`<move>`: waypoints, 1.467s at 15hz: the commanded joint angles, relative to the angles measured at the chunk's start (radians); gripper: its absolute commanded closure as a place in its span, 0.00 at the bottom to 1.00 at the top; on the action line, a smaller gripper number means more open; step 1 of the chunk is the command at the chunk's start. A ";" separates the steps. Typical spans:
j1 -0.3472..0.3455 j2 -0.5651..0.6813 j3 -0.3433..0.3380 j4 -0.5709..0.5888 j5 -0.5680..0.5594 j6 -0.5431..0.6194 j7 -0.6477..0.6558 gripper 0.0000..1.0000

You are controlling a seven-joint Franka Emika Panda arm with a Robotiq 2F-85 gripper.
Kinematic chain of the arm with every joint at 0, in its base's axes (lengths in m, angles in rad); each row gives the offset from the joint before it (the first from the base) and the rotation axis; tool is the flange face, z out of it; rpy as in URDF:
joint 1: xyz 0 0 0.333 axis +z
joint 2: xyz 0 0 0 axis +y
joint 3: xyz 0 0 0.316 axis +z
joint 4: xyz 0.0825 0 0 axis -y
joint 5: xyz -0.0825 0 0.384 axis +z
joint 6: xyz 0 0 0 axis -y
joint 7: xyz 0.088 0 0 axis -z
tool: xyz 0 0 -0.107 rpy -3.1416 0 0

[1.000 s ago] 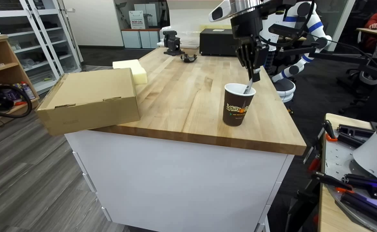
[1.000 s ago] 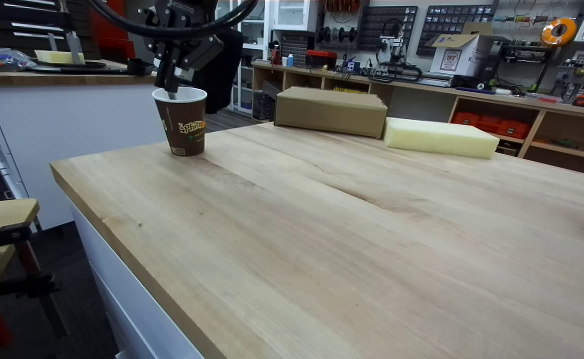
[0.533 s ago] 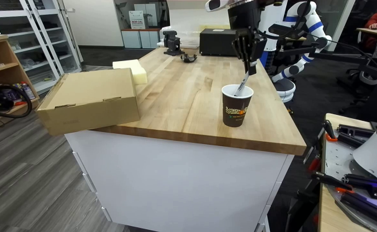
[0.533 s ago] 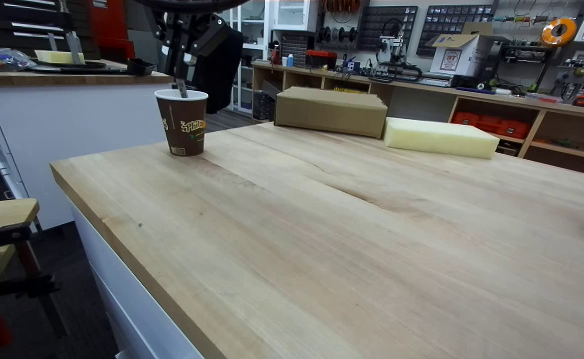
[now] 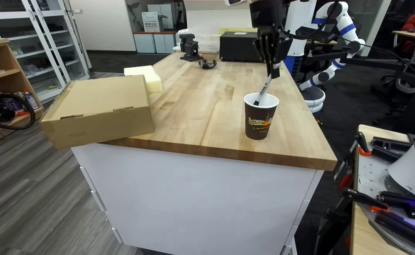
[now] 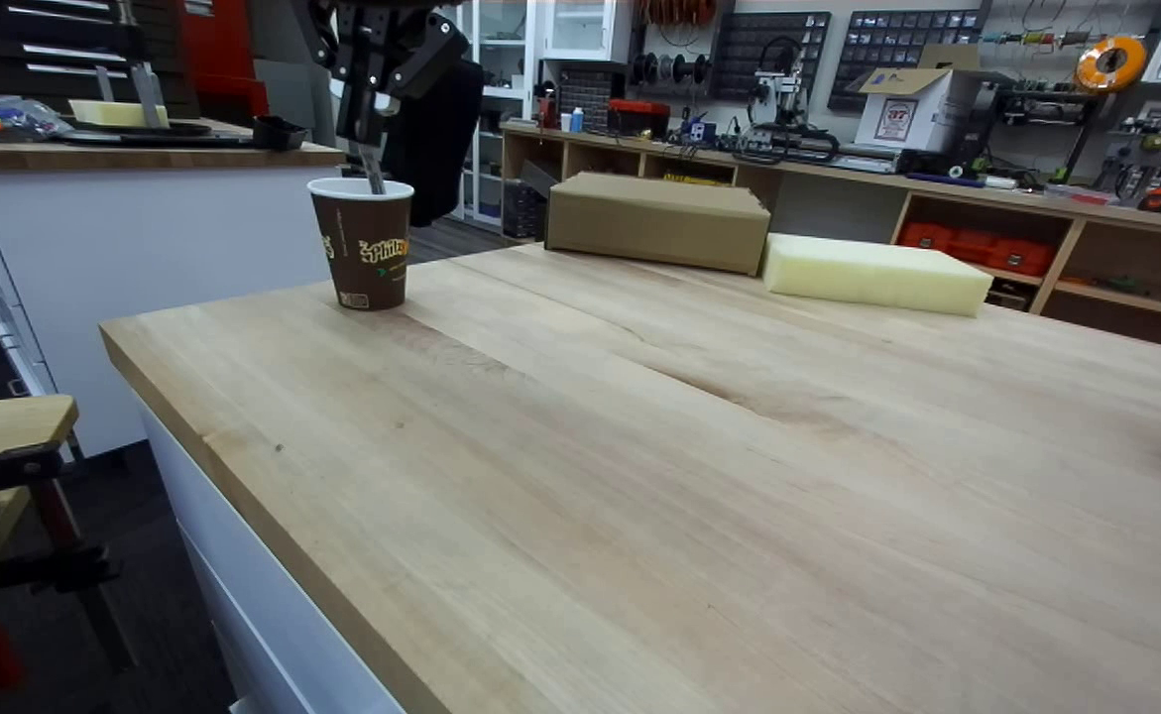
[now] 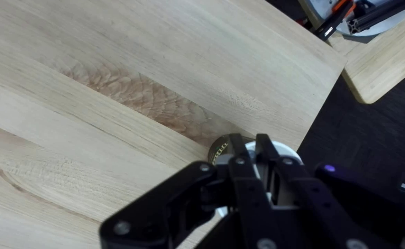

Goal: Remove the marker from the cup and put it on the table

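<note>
The dark brown cup [image 5: 258,124] with its white rim stands upright on the wooden table [image 5: 200,102], near a corner; it also shows in an exterior view [image 6: 362,253] and in the wrist view [image 7: 219,148]. My gripper [image 5: 273,75] is above the cup, its fingers closed on the upper part of the slim grey marker [image 5: 263,91]. The marker is tilted, and its dark lower end shows just inside the cup's mouth. In an exterior view the marker [image 6: 372,171] runs from the fingertips down behind the near rim. In the wrist view the fingers [image 7: 249,138] mostly hide it.
A cardboard box [image 5: 97,109] and a pale yellow foam block [image 5: 147,76] lie along the table's far side from the arm. A black box [image 5: 241,46], a dark vise-like object [image 5: 189,46] and a small black curved part [image 5: 207,64] stand at the table's end.
My gripper has risen and drawn the marker upward, so more of it shows above the rim. The cup, slightly tilted a second ago, now stands upright.
</note>
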 commanded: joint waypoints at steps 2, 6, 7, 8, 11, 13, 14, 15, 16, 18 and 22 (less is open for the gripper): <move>0.004 -0.065 -0.001 -0.006 -0.031 -0.018 -0.025 0.97; 0.004 -0.109 -0.010 -0.003 -0.048 -0.033 -0.043 0.97; 0.005 -0.121 -0.012 0.000 -0.053 -0.036 -0.051 0.97; 0.007 -0.134 -0.014 -0.002 -0.054 -0.037 -0.058 0.97; 0.006 -0.173 -0.025 -0.009 -0.060 -0.031 -0.081 0.97; -0.001 -0.191 -0.037 -0.017 -0.065 -0.017 -0.084 0.97; -0.008 -0.195 -0.044 -0.019 -0.069 -0.011 -0.071 0.97; -0.014 -0.194 -0.053 -0.026 -0.071 0.003 -0.060 0.97; -0.022 -0.190 -0.062 -0.029 -0.078 0.006 -0.047 0.97; -0.036 -0.176 -0.090 -0.046 -0.074 0.036 -0.051 0.97; -0.063 -0.142 -0.111 -0.059 -0.143 0.126 -0.054 0.97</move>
